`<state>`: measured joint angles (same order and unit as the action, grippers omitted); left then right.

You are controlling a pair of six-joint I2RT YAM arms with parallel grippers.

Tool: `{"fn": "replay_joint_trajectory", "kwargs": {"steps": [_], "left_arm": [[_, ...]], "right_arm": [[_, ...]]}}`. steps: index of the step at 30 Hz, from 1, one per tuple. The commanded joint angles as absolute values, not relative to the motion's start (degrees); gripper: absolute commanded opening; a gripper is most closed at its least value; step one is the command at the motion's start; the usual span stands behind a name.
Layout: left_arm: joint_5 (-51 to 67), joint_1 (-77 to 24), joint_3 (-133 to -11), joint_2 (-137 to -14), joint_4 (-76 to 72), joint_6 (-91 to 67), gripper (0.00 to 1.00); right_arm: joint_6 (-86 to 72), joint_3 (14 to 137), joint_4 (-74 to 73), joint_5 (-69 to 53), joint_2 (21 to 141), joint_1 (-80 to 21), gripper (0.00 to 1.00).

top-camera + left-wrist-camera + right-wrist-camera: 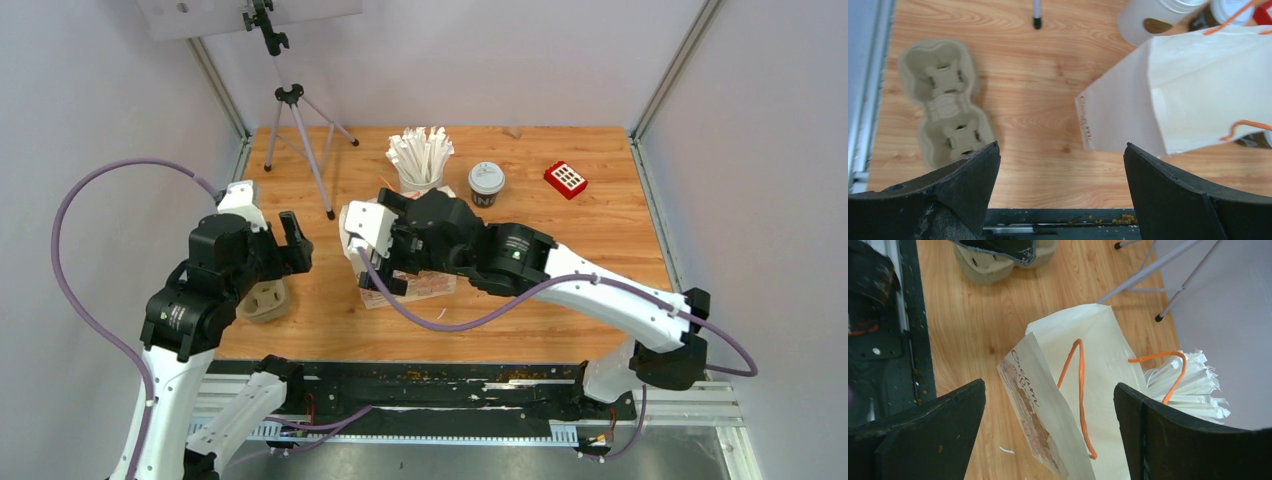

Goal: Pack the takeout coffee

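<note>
Clearly the packing is not finished. One takeout coffee (486, 182) stands on the tabletop (610, 220) beyond the paper bag (1103, 350), on the bag's far side and just beside the white cup of sticks (421, 158). It is outside the bag and nothing touches it. We also see part of a second cup, to the right of the bag. Whether another already sits in the bag or is hidden under the right arm, we cannot tell, since the right wrist view looks into the bag's mouth but not down to its bottom.

The cup beyond the bag stands upright with its white lid facing up, so its long axis runs vertically, straight off the tabletop.

The right end effector (1049, 386) hangs directly above the bag, over the orange handles, with its jaws spread wide and nothing between them. The left end effector (1062, 145) is to the bag's left, also spread wide and empty, above bare wood between the bag and the pulp carrier (945, 100).

We judge that what is left is at least this: fetch the cup from behind the bag, carry it level so the lid stays on top, and lower it through the bag's mouth. The carrier's wells, left of the bag, look empty.
</note>
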<state>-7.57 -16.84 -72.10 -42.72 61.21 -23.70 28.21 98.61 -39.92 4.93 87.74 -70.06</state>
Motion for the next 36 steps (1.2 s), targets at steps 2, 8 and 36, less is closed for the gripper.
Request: {"fn": "replay_joint_trajectory", "kwargs": {"steps": [2, 8, 36], "left_arm": [[-21.31, -16.66, -70.77, -43.46, 63.62, -25.31, 1.0], [-31.87, -16.61, -74.11, -49.45, 64.92, -32.9, 1.0], [-15.52, 9.52, -54.04, -61.83, 44.65, -8.36, 0.75]], "right_arm": [[14.4, 96.66, -33.42, 2.81, 79.61, -70.33, 1.0], [5.83, 90.48, -32.57, 4.6, 73.14, -70.4, 1.0], [3.51, 66.13, -22.0, 1.42, 47.57, -70.36, 0.98]]}}
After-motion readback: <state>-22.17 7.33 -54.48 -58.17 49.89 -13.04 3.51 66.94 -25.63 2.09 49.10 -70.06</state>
